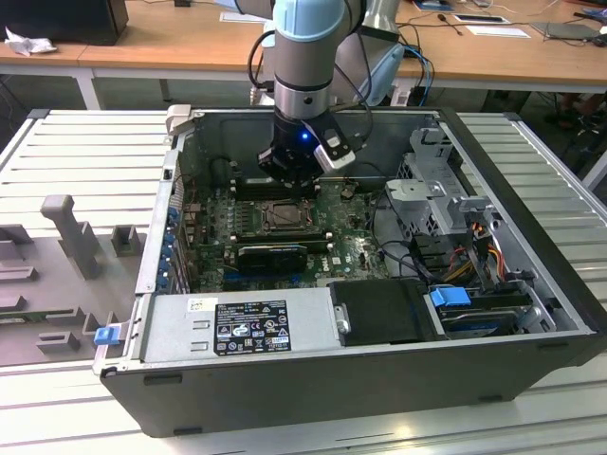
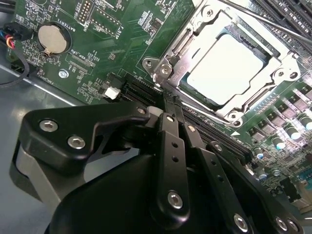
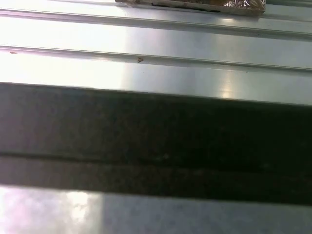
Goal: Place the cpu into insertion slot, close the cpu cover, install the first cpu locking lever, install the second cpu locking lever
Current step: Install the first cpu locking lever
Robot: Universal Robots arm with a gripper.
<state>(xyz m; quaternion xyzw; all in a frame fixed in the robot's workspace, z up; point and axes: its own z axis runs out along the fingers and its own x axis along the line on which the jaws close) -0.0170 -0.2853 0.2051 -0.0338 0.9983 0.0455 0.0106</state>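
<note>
Black sheet metal forms the near wall of the open case (image 1: pixel 313 389) in the exterior view. Just behind it lies the grey power supply, whose black label (image 1: pixel 250 326) carries white print and marks too small to make out. Blue clips (image 1: pixel 449 297) sit toward the exterior view's right, among cables.

Further in lies the green board (image 1: pixel 351 251) with the slot (image 1: pixel 285 217) near its middle. The gripper (image 1: pixel 289 180) hangs just beyond the slot, low inside the case, and the arm hides the board behind it.

In the second wrist view the gripper (image 2: pixel 168 100) has its fingers drawn together, tips meeting just beside the socket's corner; whether anything thin is caught between them cannot be told. The cpu (image 2: pixel 226 66) lies in the slot, its pale top glaring. The cover (image 2: pixel 181 48) is folded down around its edges. A coin battery (image 2: pixel 51 39) sits well apart, with white board lettering nearby.

Ribbed bright metal (image 3: pixel 156 63) and a dark band cross the first wrist view, hard to identify.

Beyond the case stands a wooden desk (image 1: pixel 171 38).
</note>
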